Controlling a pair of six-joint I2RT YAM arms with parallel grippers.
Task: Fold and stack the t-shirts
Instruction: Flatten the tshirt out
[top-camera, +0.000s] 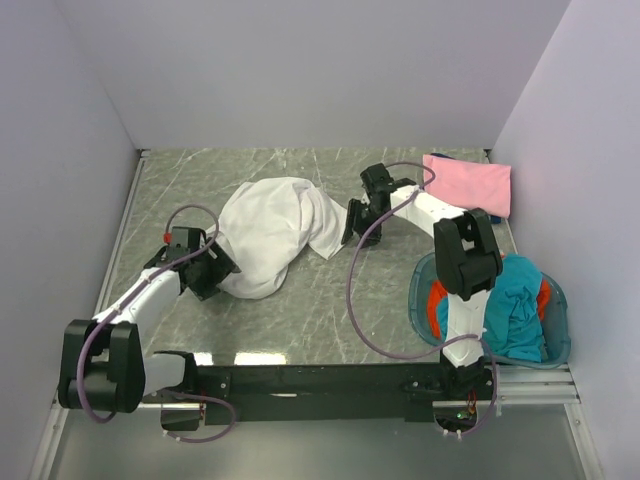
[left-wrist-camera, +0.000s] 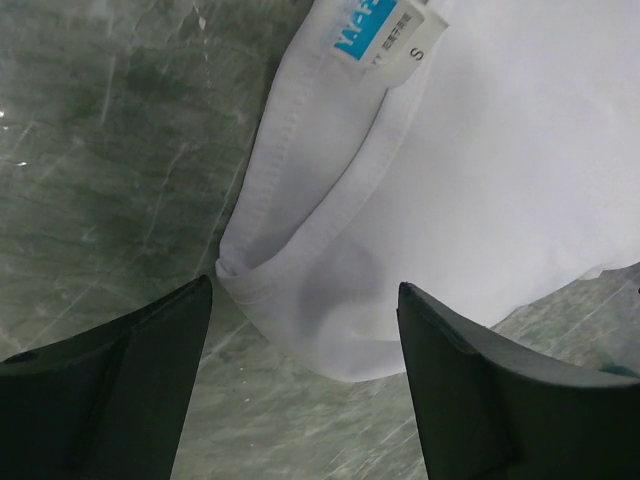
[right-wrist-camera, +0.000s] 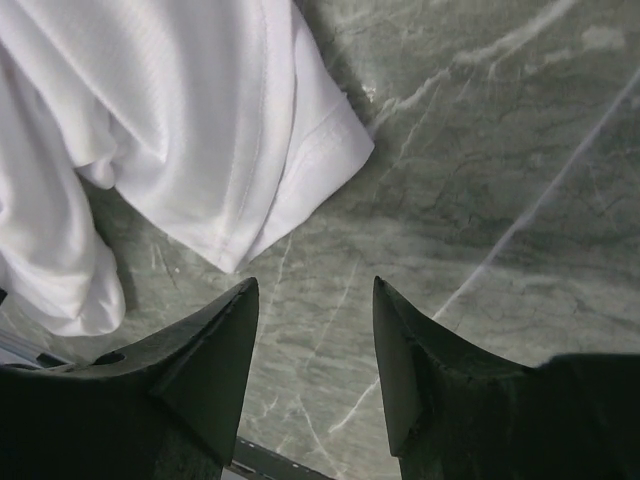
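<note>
A white t-shirt (top-camera: 272, 232) lies crumpled in the middle of the table. My left gripper (top-camera: 213, 270) is open at its near left edge; in the left wrist view the collar with a blue size label (left-wrist-camera: 372, 30) lies just ahead of the gripper (left-wrist-camera: 305, 300). My right gripper (top-camera: 353, 222) is open beside the shirt's right end; a hemmed corner of the white shirt (right-wrist-camera: 300, 150) lies just ahead of the gripper (right-wrist-camera: 315, 290), not between the jaws. A folded pink t-shirt (top-camera: 468, 183) lies at the back right. A teal t-shirt (top-camera: 515, 305) and an orange-red one (top-camera: 434, 300) sit in the basket.
A round translucent blue basket (top-camera: 420, 290) stands at the near right, beside the right arm's base. Grey walls close in the left, back and right sides. A black rail (top-camera: 320, 382) runs along the near edge.
</note>
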